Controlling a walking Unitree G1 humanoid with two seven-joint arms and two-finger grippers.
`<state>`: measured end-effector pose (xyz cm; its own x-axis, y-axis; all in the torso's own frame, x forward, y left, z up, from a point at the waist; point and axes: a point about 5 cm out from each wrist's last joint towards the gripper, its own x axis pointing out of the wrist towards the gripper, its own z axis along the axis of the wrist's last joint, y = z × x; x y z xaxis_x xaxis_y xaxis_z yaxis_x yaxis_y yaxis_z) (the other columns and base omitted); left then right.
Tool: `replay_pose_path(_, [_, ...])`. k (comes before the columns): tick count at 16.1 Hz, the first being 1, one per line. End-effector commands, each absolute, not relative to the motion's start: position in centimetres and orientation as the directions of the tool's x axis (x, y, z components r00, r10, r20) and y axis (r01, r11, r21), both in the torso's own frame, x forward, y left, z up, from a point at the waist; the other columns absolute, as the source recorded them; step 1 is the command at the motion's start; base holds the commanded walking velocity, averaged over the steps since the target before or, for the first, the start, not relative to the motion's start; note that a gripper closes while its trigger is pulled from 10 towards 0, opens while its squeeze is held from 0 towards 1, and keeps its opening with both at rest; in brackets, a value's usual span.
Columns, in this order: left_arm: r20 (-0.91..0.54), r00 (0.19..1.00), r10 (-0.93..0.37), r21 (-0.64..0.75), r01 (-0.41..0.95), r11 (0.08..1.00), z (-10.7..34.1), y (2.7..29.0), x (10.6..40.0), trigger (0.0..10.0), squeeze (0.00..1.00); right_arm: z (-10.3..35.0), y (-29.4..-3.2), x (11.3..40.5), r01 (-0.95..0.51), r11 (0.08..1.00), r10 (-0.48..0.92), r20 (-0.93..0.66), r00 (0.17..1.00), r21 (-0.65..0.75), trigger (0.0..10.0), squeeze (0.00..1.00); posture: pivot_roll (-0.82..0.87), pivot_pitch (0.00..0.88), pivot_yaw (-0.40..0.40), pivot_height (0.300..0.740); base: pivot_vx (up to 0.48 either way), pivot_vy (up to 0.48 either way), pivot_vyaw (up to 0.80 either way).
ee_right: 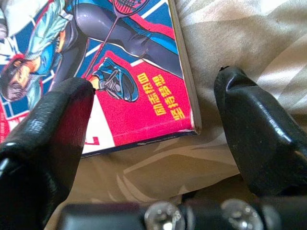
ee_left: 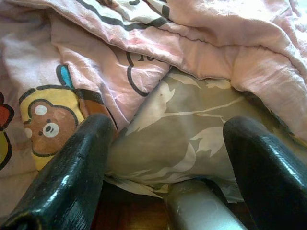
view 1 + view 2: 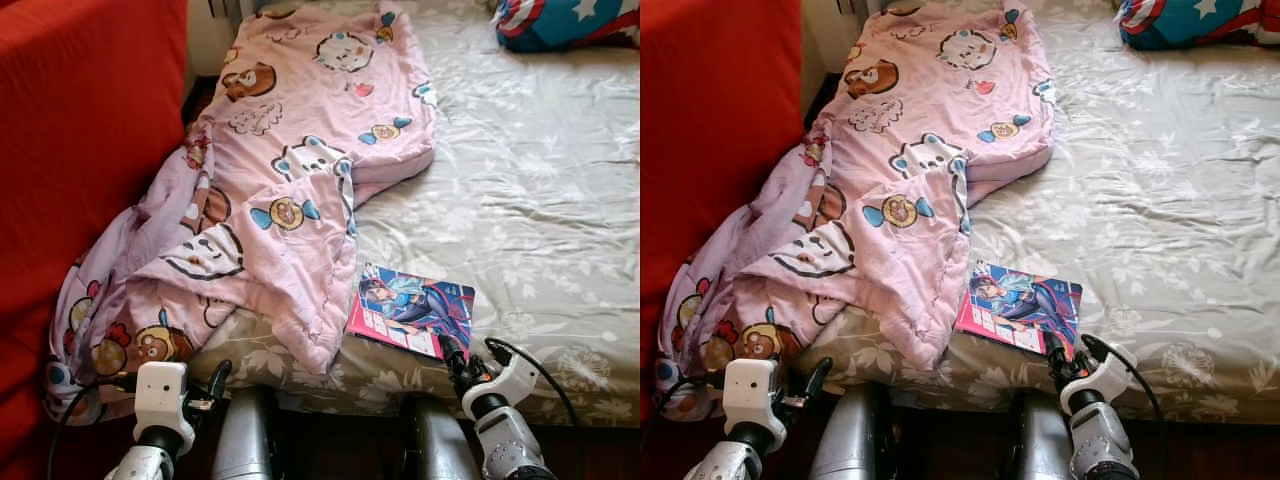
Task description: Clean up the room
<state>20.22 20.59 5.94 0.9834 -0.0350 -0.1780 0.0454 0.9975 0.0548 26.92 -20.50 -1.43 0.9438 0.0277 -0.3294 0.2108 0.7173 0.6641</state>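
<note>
A: R gripper (image 1: pixel 153 120) w/ fingers spread wide, straddling the near corner of the comic book (image 3: pixel 412 308), which lies flat on the bed (image 3: pixel 540 200) near its front edge, just beside the pink quilt (image 3: pixel 290 170).

B: Tip: slide one finger under the cover, pinch near the spine, lift level.

A: L gripper (image 2: pixel 168 158) also agape, low by the bed edge, holding nothing.

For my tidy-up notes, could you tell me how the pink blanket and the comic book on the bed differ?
The pink blanket is soft and crumpled, spilling over the bed's edge; the comic book is stiff and lies flat. The open right gripper straddles the comic book's corner; the open left gripper hangs beside the blanket. Both rest on the floral sheet.
</note>
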Motion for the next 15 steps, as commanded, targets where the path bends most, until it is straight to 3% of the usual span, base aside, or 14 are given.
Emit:
replay_pose_path(1, [-0.202, 0.979, -0.034, 0.080, 0.051, 0.996, 5.8, 20.9, 19.7, 10.0, 0.00, -2.0, -20.4, 26.4, 0.220, 0.682, 0.051, -0.346, 0.937, 0.697, 10.0, 0.00, 0.22, 0.228, 0.042, 0.575, 0.000, 0.000, 0.00])
replay_pose_path(7, [-0.215, 0.976, -0.038, 0.089, 0.058, 0.994, 6.1, 21.0, 19.0, 10.0, 0.00, -1.9, -20.2, 26.4, 0.181, 0.538, 0.113, -0.284, 0.952, 0.823, 10.0, 0.00, 0.24, 0.241, 0.050, 0.575, 0.000, 0.000, 0.00])
replay_pose_path(12, [-0.226, 0.973, -0.044, 0.100, 0.068, 0.993, 6.1, 21.1, 18.7, 10.0, 0.00, -3.0, -17.5, 25.6, 0.171, 0.525, 0.215, -0.324, 0.921, 0.834, 10.0, 0.00, 0.25, 0.242, 0.057, 0.575, 0.000, 0.000, 0.00])
replay_pose_path(15, [-0.222, 0.974, -0.048, 0.104, 0.073, 0.992, 6.3, 21.0, 18.8, 10.0, 0.00, -3.0, -17.2, 25.5, 0.180, 0.500, 0.208, -0.320, 0.924, 0.847, 10.0, 0.00, 0.25, 0.248, 0.060, 0.575, 0.000, 0.000, 0.00])
